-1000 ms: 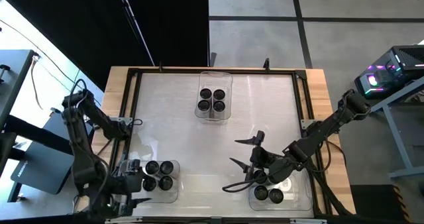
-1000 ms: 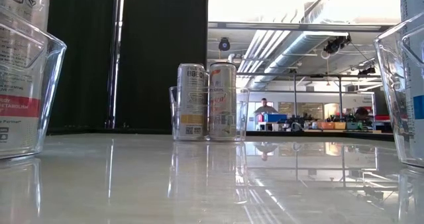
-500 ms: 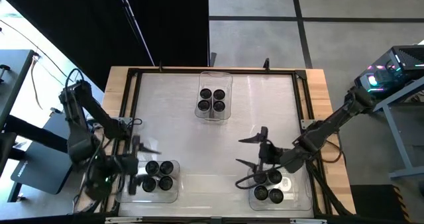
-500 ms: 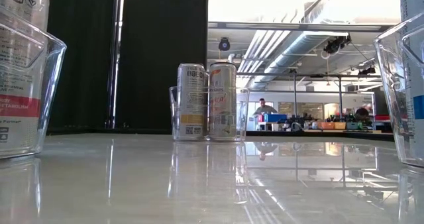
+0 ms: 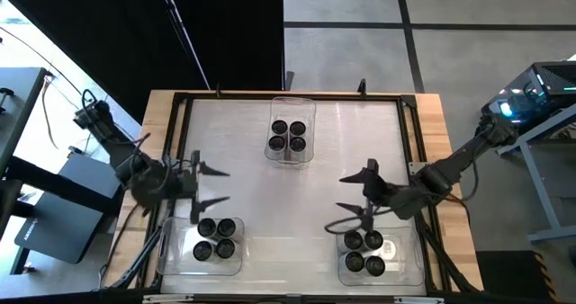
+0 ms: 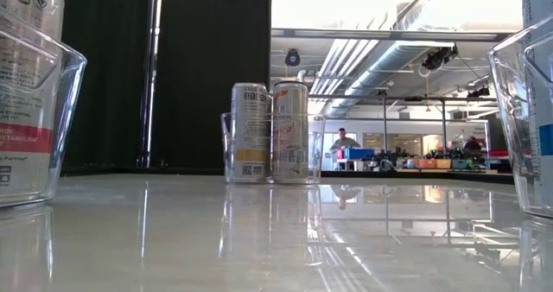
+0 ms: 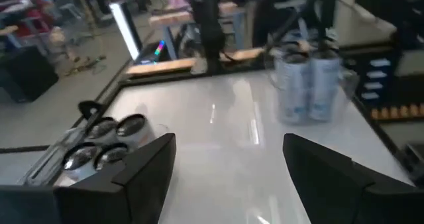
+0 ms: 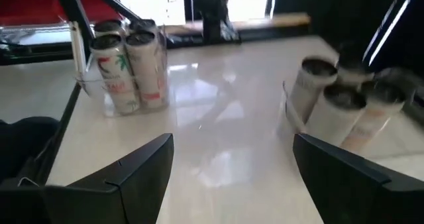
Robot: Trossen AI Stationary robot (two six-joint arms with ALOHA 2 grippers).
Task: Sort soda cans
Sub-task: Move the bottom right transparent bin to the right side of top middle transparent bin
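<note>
High view: we count three clear rectangular plastic bins (image 5: 292, 103) on the white tabletop (image 5: 270, 183), each holding four silver-grey, dark-topped soda cans (image 5: 288, 135). Left gripper (image 5: 213, 186) and right gripper (image 5: 358, 194) both hover spread wide, holding nothing.

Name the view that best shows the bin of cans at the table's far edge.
The low view: the far bin stands centred and sharp, can labels facing the camera. The high view shows only its four dark can tops. Both wrist views catch it blurred, past the left arm's fingers and the right's.

Three clear bins (image 5: 292, 106), wooden-edged table (image 5: 432, 124); distant person (image 6: 346, 139)
</note>
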